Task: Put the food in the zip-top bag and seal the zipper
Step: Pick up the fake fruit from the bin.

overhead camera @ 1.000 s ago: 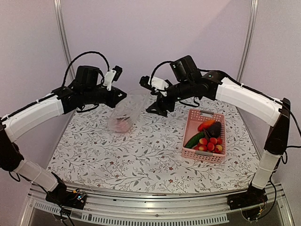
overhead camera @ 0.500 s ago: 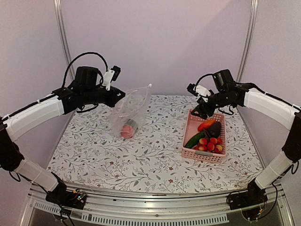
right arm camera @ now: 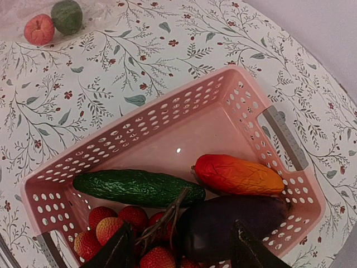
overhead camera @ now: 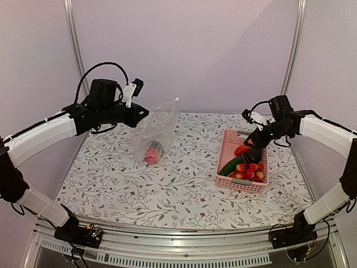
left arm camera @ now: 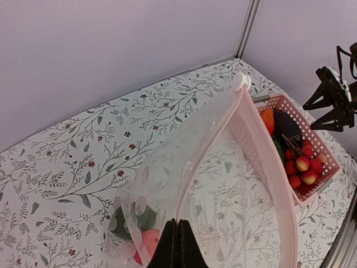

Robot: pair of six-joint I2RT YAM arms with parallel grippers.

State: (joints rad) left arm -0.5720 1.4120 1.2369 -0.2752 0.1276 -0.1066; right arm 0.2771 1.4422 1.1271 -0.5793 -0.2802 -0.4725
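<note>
The left hand (overhead camera: 144, 113) is closed flat on one lip of the bag (overhead camera: 157, 129), holding it up near the far edge of the surface (overhead camera: 167, 192), left of the middle. The bag hangs tilted, with its lower end down at the surface. In the left wrist view the fingers (left arm camera: 177, 245) are pressed together on the plastic and the mouth gapes wide, with the pinkish zipper (left arm camera: 271, 162) curving unsealed along its rim. Two pieces of food lie at the bag's bottom, touching each other: the red ball (overhead camera: 150, 156) and the green round item (overhead camera: 157, 147).

The rest of the food sits in the pink basket (overhead camera: 223, 167) by the right edge, well apart from the bag. The right hand (overhead camera: 252, 146) hangs over the basket with its fingers (right arm camera: 120, 248) about half open and holding nothing. The eggplant (right arm camera: 228, 226) lies directly beneath them. The pepper (right arm camera: 240, 174) rests against the eggplant's far side, and the cucumber (right arm camera: 136, 187) lies beside the pepper, across the middle of the basket. The fruit cluster (right arm camera: 125, 226) crowds one corner, just beside the eggplant, with its brown stem crossing the end of the cucumber. The slotted basket walls stand close around all four.
</note>
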